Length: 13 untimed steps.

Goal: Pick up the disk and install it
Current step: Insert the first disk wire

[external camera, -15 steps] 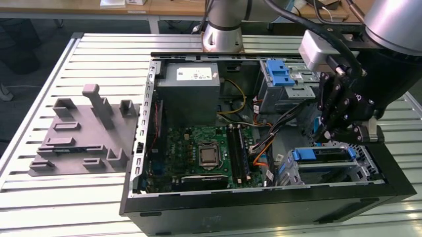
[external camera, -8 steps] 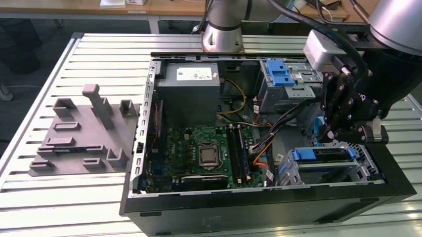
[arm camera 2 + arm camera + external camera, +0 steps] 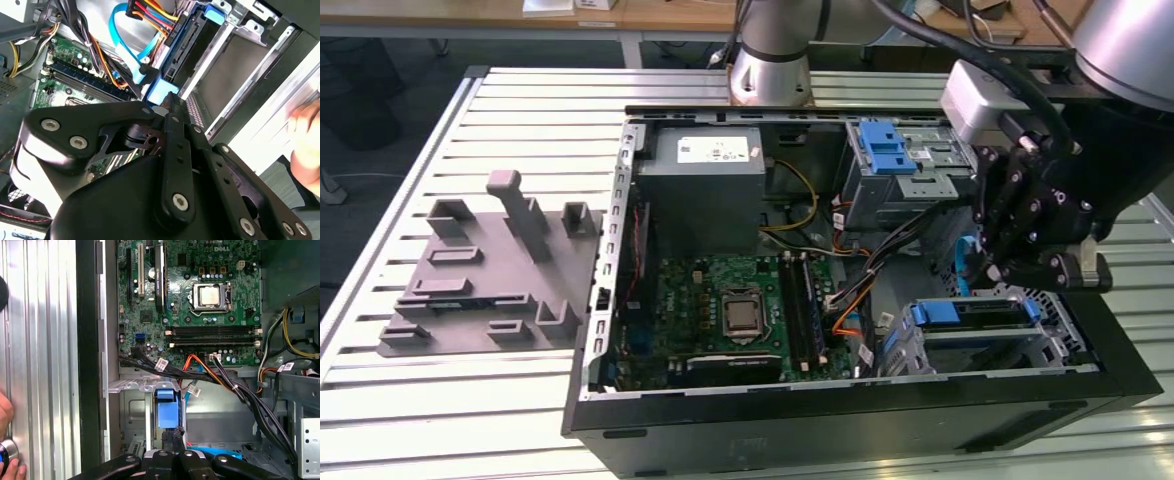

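The disk lies in the lower drive bay at the front corner of the open computer case, on the exterior view's right. It is black with a blue carrier end facing the motherboard. My gripper hangs just above that bay. In both wrist views its black fingers stand shut together, with the tips right at the blue carrier end. I see nothing held between them. A blue data cable and black wire bundles run close beside the gripper.
The case holds a green motherboard, a grey power-supply box and an upper cage with a blue latch. A grey moulded fixture lies on the slatted table. A person's hand rests outside the case wall.
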Motion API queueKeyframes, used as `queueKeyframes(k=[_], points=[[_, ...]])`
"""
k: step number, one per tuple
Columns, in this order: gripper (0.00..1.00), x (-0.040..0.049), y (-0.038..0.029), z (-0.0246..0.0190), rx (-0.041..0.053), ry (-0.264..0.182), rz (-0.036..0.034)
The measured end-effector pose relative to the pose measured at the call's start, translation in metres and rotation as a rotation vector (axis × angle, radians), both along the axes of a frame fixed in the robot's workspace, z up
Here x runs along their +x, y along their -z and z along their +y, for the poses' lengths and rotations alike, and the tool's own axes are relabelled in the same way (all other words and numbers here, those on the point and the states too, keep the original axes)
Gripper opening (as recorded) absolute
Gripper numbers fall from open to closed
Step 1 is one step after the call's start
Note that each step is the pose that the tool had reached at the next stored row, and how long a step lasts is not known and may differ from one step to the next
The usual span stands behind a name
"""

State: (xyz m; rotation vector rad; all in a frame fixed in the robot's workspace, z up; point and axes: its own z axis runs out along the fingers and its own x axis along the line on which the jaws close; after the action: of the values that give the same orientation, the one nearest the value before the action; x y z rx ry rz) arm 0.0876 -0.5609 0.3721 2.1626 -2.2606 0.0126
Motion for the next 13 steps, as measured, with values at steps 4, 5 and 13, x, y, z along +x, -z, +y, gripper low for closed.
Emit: queueKeyframes(k=[4,5,13], points=[[0.11,0.0042,0.0,0.0,0.0,0.0,0.0],[0.11,0.0047,0.0001,0.0,0.0,0.0,0.0],[0.11,0.0148,0.0003,0.0003,0.0009,0.0,-0.0001]])
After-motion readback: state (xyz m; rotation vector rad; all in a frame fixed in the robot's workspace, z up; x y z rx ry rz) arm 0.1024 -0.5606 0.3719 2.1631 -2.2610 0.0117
